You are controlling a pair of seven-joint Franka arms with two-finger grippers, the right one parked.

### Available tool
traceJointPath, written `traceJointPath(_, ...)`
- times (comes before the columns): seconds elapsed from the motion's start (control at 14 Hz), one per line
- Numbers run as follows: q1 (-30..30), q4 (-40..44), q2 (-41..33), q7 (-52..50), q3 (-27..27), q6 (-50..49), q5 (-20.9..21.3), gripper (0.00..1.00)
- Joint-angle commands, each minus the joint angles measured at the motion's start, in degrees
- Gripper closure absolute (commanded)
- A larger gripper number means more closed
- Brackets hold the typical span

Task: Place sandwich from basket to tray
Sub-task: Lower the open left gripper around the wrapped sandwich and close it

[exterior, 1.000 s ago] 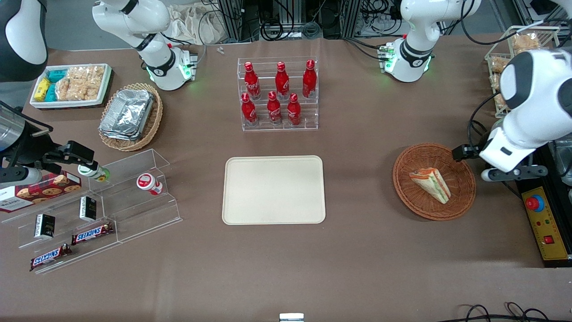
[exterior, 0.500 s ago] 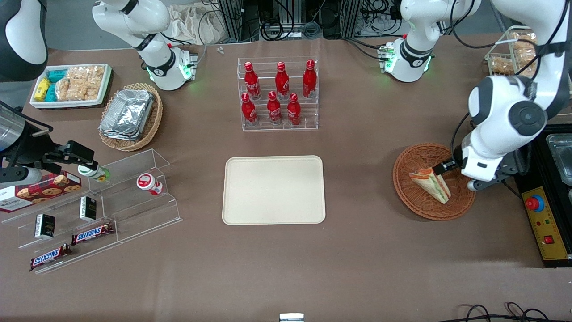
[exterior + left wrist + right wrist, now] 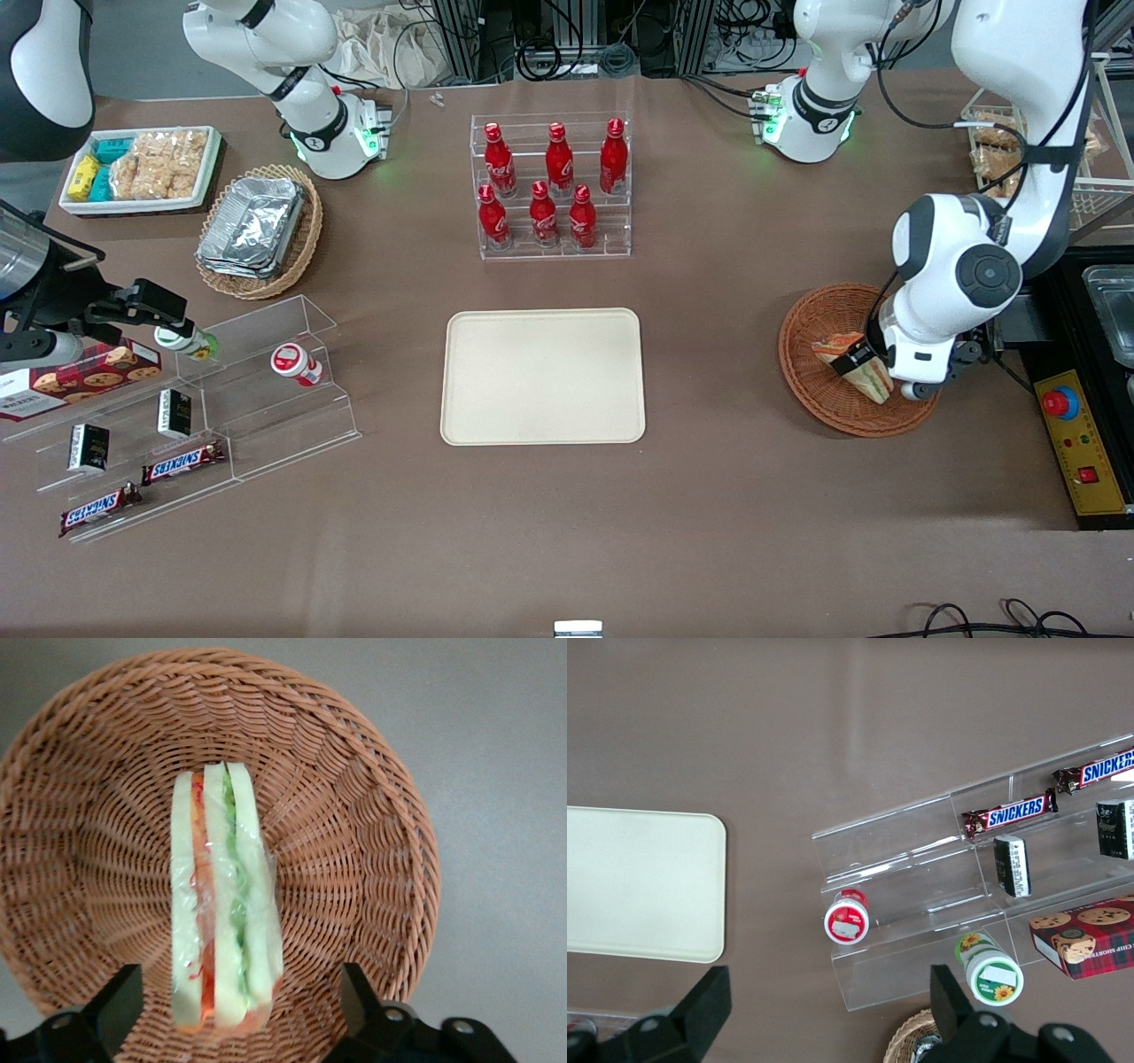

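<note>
Since a second ago the working arm has lowered over the basket (image 3: 855, 359), so the claw (image 3: 235, 1014) now hangs just above the sandwich (image 3: 226, 904). Its fingers (image 3: 120, 1001) stand wide apart, one on each bread face, touching nothing and holding nothing. The sandwich stands on edge in the basket; the tray (image 3: 542, 376) lies bare at the table's middle, well apart. To grip well, I would descend straight, keep the wedge centred, and close gently on the bread faces, since the wrapped filling looks soft.
</note>
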Motion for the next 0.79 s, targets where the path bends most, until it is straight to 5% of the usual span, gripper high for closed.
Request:
traceJointPath(0.0,0.21,-1.09,1.46,-1.67,0.30,3.90,0.73,0.01)
traceJointPath(0.21,0.30,-1.80,2.25,-1.76,0.56,5.75,0.82,0.05)
traceJointPath(0.29,0.30,-1.80,2.43,-1.93,0.57,5.93,0.82,0.14)
traceJointPath(0.57,0.21,-1.18,0.25,-5.78,0.65,4.27,0.82,0.83)
traceJointPath(0.71,-0.05,2.31,-2.48,-7.21,0.39,-4.56,0.82,0.93)
